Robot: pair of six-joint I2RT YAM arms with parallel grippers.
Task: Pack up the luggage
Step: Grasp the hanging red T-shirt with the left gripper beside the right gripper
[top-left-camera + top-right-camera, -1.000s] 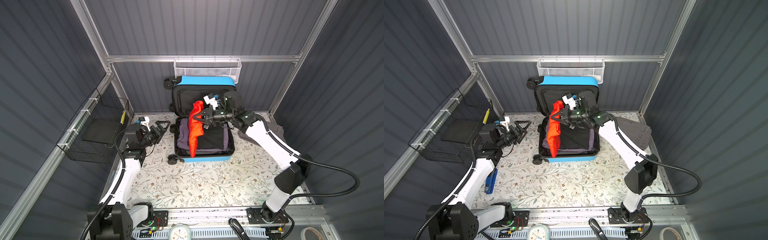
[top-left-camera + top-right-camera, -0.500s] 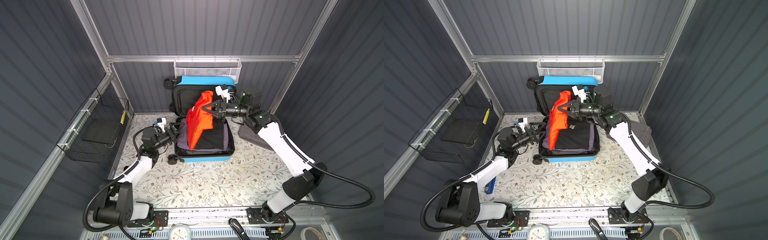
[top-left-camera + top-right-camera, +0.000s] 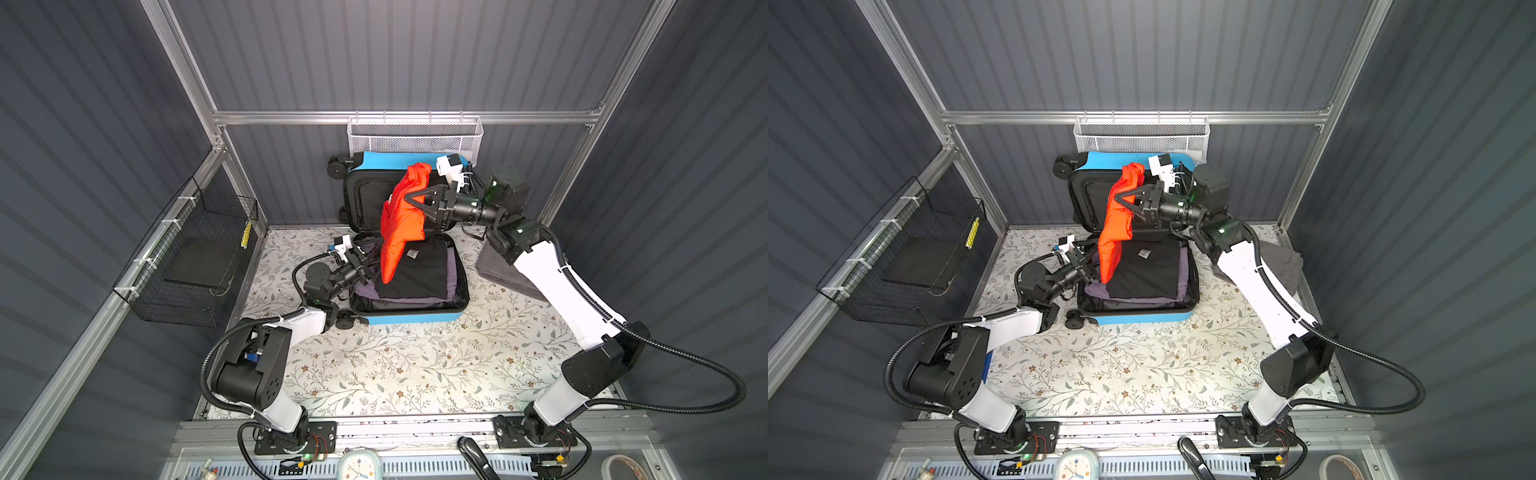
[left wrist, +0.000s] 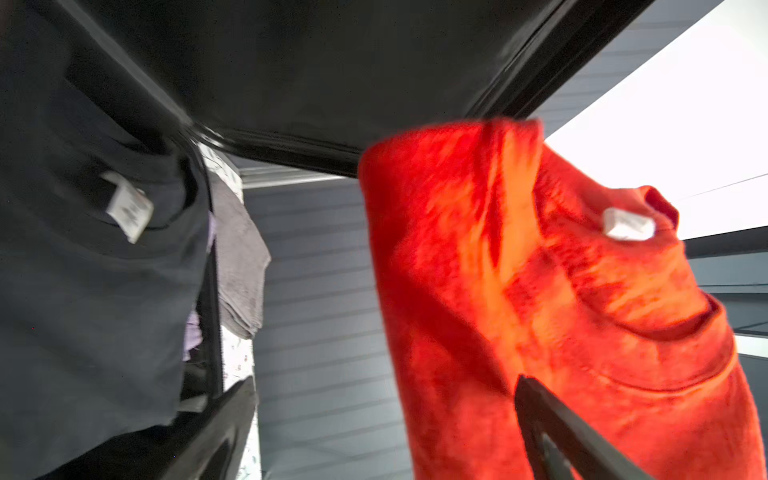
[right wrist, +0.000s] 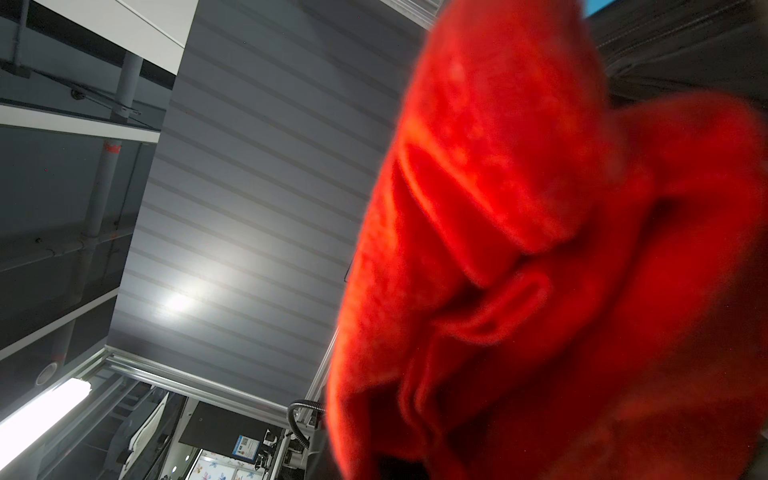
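Aluminium rail [image 3: 415,427] sits nearest me, carrying both arm bases, with a small clock [image 3: 360,467] just in front. Past it I see the tabletop [image 3: 415,365], covered in a pale floral print.

Further back the blue suitcase [image 3: 411,318] lies open on it, with its lid [image 3: 365,199] propped upright towards the rear wall. A black garment [image 3: 419,270] lies folded inside over something purple [image 3: 365,291].

My left gripper [image 3: 360,261] reaches in low over the suitcase's left rim, jaws spread wide and holding nothing. My right gripper [image 3: 411,203] is higher, pinched tight on an orange shirt [image 3: 399,241] that hangs down over the open half. A grey cloth [image 3: 498,270] lies beside the suitcase on the right.

Ribbed dark grey walls [image 3: 374,54] close the cell. A black wire basket [image 3: 195,257] hangs on the left one and a white mesh basket [image 3: 415,139] on the back rail.
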